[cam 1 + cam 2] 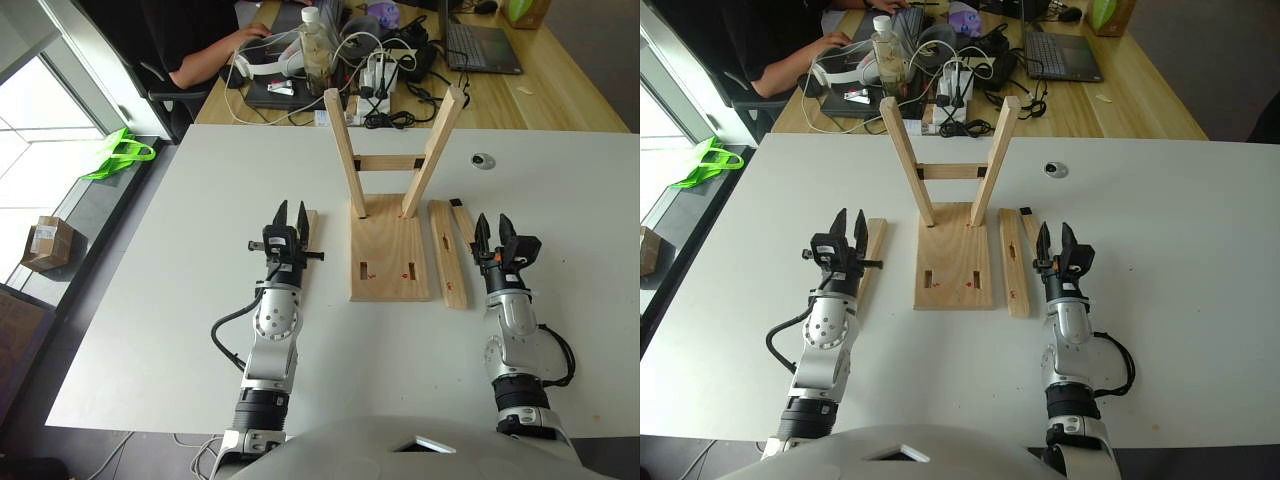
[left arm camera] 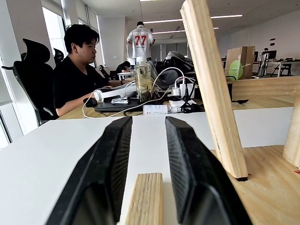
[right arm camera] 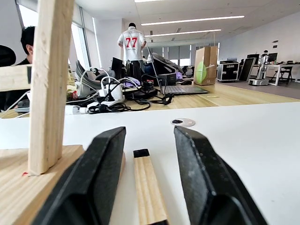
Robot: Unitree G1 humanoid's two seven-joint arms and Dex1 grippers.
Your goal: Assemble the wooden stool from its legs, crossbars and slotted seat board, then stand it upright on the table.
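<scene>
Now the slotted seat board (image 1: 388, 262) lies flat mid-worktop (image 1: 180, 230), with two legs (image 1: 345, 150) joined by a crossbar (image 1: 388, 162) standing in its far slots. The left pincer (image 1: 292, 216), spread, is held higher than a loose wooden bar (image 2: 145, 199) left of the board. The right pincer (image 1: 493, 228), spread, is held higher than another bar (image 3: 149, 187) on its right.

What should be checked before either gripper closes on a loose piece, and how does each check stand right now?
1. Left gripper open: ok.
2. Right gripper open: ok.
3. Loose wooden piece centred in the left gripper's gap: not yet.
4. Black-tipped bar centred in the right gripper's gap: not yet.
5. Seat board flat, its two near slots free: ok.
6. The two standing legs fully seated in the board: cannot tell.
</scene>
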